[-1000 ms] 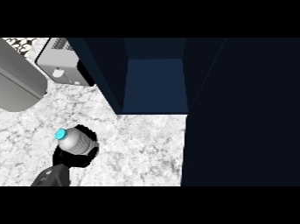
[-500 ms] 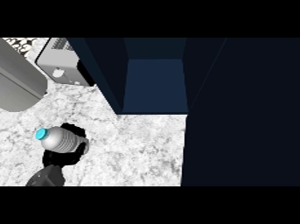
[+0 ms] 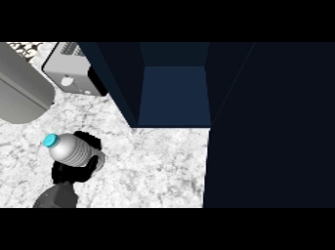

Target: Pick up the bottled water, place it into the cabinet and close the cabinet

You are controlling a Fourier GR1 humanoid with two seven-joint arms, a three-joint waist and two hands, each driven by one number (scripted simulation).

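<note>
Now I see my left hand [image 3: 76,168] curled round the bottled water [image 3: 70,148], holding it above the marble counter [image 3: 156,166], left of the open cabinet [image 3: 174,95].

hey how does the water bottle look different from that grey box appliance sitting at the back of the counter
The bottled water is rounded and ribbed with a turquoise cap; the grey box appliance is squarish with flat faces. The bottle is held in the left hand, tilted, cap pointing up-left; the appliance rests on the marble counter beside the open cabinet. Both are grey.
</note>
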